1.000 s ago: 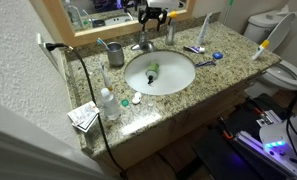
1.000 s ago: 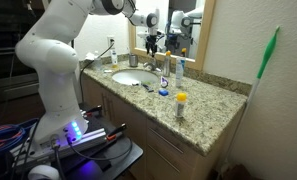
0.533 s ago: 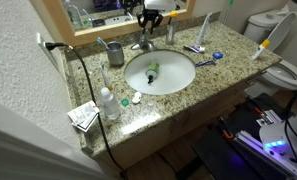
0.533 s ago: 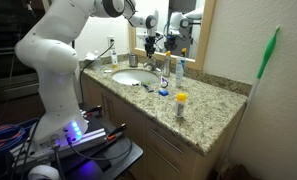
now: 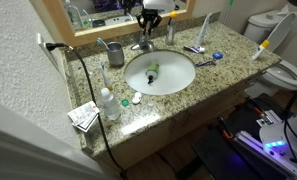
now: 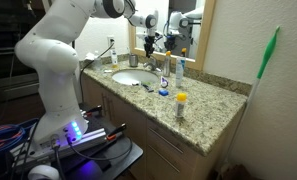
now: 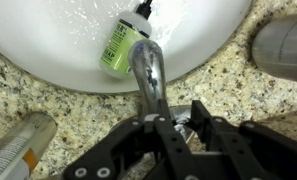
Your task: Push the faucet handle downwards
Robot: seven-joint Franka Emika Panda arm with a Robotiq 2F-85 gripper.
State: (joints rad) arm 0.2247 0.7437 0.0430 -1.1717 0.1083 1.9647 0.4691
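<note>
- Shifted slightly leftward since a second ago, the black two-fingered gripper (image 5: pixel 148 13) hangs directly above the faucet at the back of the counter. Over the last half second it has hardly moved.
- At the far left in an exterior view, a thin black power cable (image 5: pixel 83 68) runs from the wall socket down across the speckled granite counter (image 5: pixel 213 75).
- A grey metal cup (image 5: pixel 115 54) holding one leaning toothbrush stands just left of the faucet.
- The small shiny chrome faucet handle (image 5: pixel 145 37) tops the short silver faucet behind the basin, just under the gripper. Whether the two touch cannot be told.
- The white oval basin (image 5: pixel 178 80) sits in front, with a green plastic bottle (image 5: pixel 154 69) lying inside.
- In the wrist view, the curved chrome spout (image 7: pixel 148 70) reaches over the basin rim toward that bottle. The black fingers (image 7: pixel 153 130) stand close together at the faucet's rear, hiding most of the handle. They are not fully closed, but I cannot tell whether they are pinching anything.
- A white toilet (image 5: pixel 285 72) stands at the far right.
</note>
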